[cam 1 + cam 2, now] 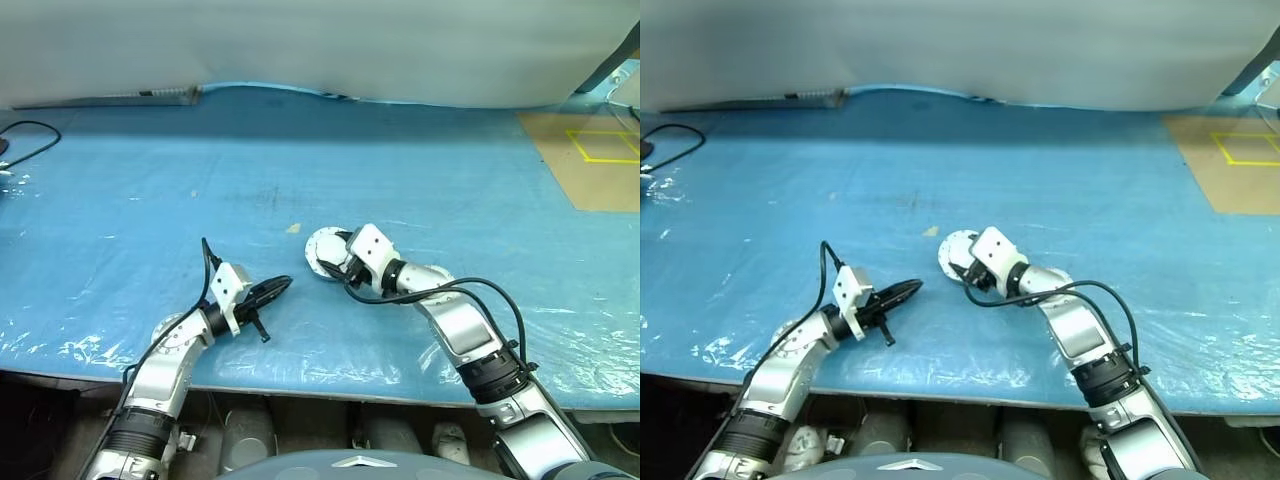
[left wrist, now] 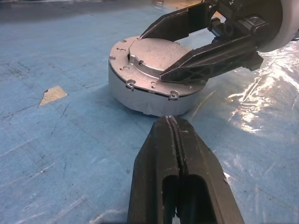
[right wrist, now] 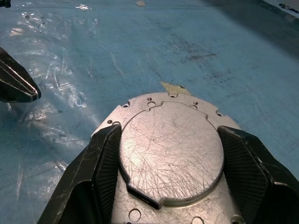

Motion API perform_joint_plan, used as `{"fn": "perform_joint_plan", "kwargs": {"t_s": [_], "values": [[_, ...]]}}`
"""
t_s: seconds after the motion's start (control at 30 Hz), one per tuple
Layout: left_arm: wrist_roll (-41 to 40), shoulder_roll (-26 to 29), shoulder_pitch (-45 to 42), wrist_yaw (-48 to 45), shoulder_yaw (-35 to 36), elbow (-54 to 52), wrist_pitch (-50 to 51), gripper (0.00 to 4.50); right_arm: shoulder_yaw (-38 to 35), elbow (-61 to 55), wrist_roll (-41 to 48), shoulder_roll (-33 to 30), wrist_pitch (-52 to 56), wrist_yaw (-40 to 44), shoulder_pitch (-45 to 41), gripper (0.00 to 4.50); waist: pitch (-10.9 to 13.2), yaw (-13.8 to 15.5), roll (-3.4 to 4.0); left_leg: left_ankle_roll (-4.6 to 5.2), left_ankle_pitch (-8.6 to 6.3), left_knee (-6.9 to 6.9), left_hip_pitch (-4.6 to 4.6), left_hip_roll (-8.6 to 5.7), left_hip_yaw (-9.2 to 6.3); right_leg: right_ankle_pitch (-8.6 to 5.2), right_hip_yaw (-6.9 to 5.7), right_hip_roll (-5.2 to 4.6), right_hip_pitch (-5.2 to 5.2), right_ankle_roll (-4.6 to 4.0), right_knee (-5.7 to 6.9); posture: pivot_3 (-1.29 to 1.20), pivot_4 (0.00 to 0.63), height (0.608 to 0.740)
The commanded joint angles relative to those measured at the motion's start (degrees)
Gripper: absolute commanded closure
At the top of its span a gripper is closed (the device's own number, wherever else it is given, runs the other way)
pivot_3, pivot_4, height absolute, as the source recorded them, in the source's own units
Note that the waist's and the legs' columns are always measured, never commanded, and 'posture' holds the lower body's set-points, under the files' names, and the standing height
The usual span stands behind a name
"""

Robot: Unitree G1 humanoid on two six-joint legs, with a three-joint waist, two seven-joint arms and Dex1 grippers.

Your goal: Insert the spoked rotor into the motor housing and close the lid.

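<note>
Motor housing (image 2: 154,79) between right gripper (image 3: 168,163) fingers

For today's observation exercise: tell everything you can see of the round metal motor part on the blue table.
The motor housing is a short, round, silver-grey metal drum standing flat on the blue table. Its lid is on: a scratched, raised disc inside a rim with small holes and lugs. The right claw straddles its top, one black finger on each side. The shut left claw points at it from close by without touching.
</note>
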Motion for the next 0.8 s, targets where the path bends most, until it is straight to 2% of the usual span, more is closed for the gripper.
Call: {"fn": "perform_joint_plan", "kwargs": {"t_s": [0.03,0.1,0.17,0.27,0.43,0.6,0.7,0.8], "values": [[-0.25,0.27,-0.08,-0.31,0.2,-0.77,-0.98,4.5,-2.17,4.44,0.26,0.74,13.41,-2.1,1.44,1.57,0.0,-0.06,0.0,0.0,0.0,0.0,0.0,-0.01,0.0,0.0,0.01,0.0,0.06,0.0,0.01,0.0,0.15,0.74],[-0.27,0.32,-0.01,-0.28,0.31,-0.75,-1.05,4.5,-2.44,3.15,1.39,2.1,18.14,-2.59,1.04,1.57,-0.02,-0.05,-0.01,0.11,-0.06,-0.01,0.09,0.0,-0.01,-0.02,0.02,0.0,0.23,0.03,0.01,0.0,0.15,0.74],[-0.32,0.37,0.03,-0.25,0.42,-0.77,-1.05,4.5,-1.33,2.01,0.78,2.3,18.02,-2.36,0.92,1.57,-0.02,-0.05,0.0,0.21,-0.12,-0.02,0.19,0.0,-0.01,-0.22,0.02,-0.01,0.29,0.37,0.02,0.0,0.15,0.74],[-0.33,0.38,0.02,-0.2,0.5,-0.74,-1.08,4.5,0.15,1.43,-0.47,1.76,16.26,-2.35,1.01,1.57,-0.03,-0.08,0.0,0.21,-0.12,-0.03,0.2,0.01,-0.02,-0.23,0.02,0.0,0.27,0.4,0.02,0.0,0.15,0.74],[-0.31,0.39,0.22,-0.05,0.59,-0.86,-1.16,4.5,2.41,3.62,-3.94,-1.56,9.62,-2.12,1.46,1.57,-0.04,-0.15,0.01,0.17,-0.1,-0.09,0.16,0.0,0.0,-0.19,0.03,0.0,0.22,0.31,-0.04,0.0,0.15,0.74],[-0.31,0.49,0.87,-0.11,0.53,-1.23,-1.2,4.5,6.21,1.93,-4.39,-5.44,10.9,3.14,1.94,1.57,-0.17,0.05,0.06,0.2,-0.12,-0.08,0.11,-0.04,0.0,-0.18,0.04,-0.03,0.25,0.29,-0.05,0.0,0.15,0.74],[-0.35,0.47,0.74,0.01,0.52,-1.29,-1.05,4.5,5.3,-0.52,-0.94,-3.55,15.38,3.8,2.44,1.57,-0.23,0.07,0.04,0.21,-0.13,-0.11,0.12,-0.03,-0.01,-0.28,0.04,-0.02,0.27,0.46,-0.07,0.0,0.15,0.74],[-0.44,0.47,0.69,0.1,0.56,-1.42,-0.95,4.5,3.74,0.21,-1.23,-1.65,14.33,1.51,1.73,1.57,-0.32,-0.19,0.01,0.2,-0.12,-0.2,0.12,-0.03,-0.01,-0.28,0.04,0.0,0.25,0.42,-0.08,0.0,0.15,0.74]]}}
